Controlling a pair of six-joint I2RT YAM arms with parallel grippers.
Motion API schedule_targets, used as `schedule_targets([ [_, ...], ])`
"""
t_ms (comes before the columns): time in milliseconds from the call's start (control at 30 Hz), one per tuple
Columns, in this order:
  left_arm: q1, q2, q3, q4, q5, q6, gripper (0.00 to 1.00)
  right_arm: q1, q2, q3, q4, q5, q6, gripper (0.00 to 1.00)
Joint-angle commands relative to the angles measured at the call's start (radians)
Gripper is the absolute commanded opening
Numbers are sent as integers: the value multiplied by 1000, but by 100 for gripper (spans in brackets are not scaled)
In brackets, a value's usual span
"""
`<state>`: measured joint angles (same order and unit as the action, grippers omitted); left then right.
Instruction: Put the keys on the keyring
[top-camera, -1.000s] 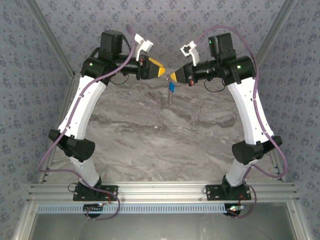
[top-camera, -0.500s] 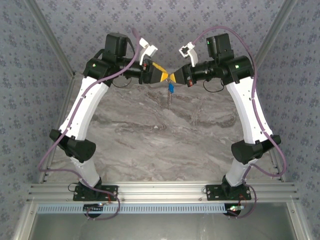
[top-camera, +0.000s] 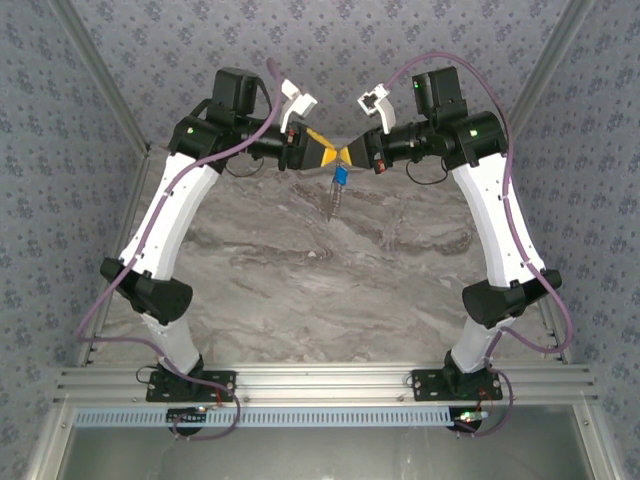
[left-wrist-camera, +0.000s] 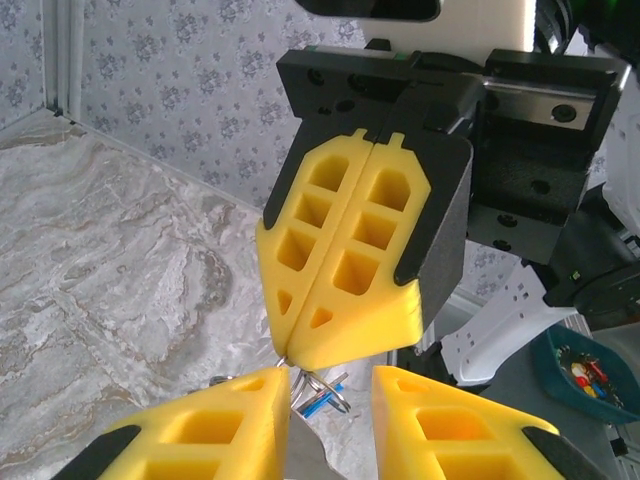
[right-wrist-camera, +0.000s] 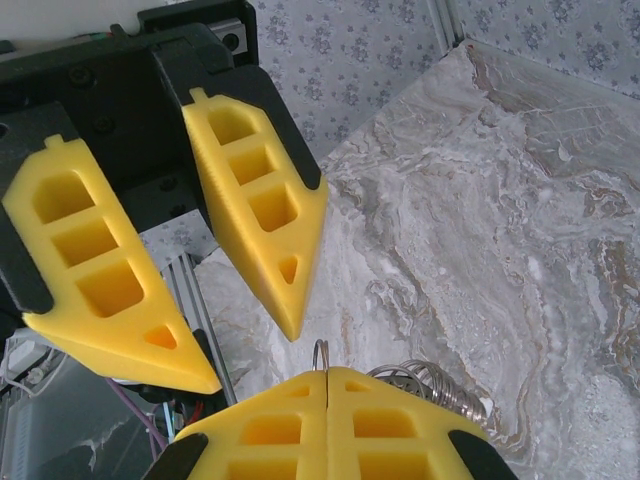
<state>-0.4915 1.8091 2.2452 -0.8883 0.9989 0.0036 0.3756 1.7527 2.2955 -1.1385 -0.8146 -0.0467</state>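
My right gripper (top-camera: 346, 156) is shut on the thin wire keyring (right-wrist-camera: 321, 350), held above the far middle of the marble table (top-camera: 300, 270). A loop of the keyring pokes out past its pressed-together fingertips (right-wrist-camera: 300, 385), and a coil of rings (right-wrist-camera: 445, 388) hangs beside them. The blue-headed key (top-camera: 341, 177) dangles under the two grippers, pale blade down. My left gripper (top-camera: 332, 153) faces the right one tip to tip. It is open, with the keyring (left-wrist-camera: 322, 392) in the gap close to its left finger (left-wrist-camera: 215, 425). A strip of blue (left-wrist-camera: 326, 406) shows behind the wire.
Patterned cloth walls (top-camera: 400, 40) close in the back and sides just behind the grippers. An aluminium rail (top-camera: 320, 380) carries both arm bases at the near edge. A teal bin (left-wrist-camera: 590, 370) with small parts sits off to the side, beyond the right arm.
My left gripper has moved right until its tips meet the right gripper's, and its jaws have narrowed. The hanging key has swung slightly. The right gripper stays shut in place.
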Motion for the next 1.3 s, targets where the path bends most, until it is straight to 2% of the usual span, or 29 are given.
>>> schedule_targets([
  [0,-6,22,7,-17,18,22,27,-4,8,35,2,-23,-12,0],
  [200,-14,35,11,-16,19,22,27,-5,6,34,9,-30,-6,0],
  [367,-17,42,16,-13,21,21,22,-6,6,31,13,-34,-5,0],
  [533,-16,38,16,-18,0,26,30,-9,5,26,11,-32,-7,0],
  [867,16,18,10,0,-26,19,34,-12,-4,8,16,-34,-6,0],
  [1267,23,18,-7,17,16,4,33,-13,-7,3,32,-42,2,0],
])
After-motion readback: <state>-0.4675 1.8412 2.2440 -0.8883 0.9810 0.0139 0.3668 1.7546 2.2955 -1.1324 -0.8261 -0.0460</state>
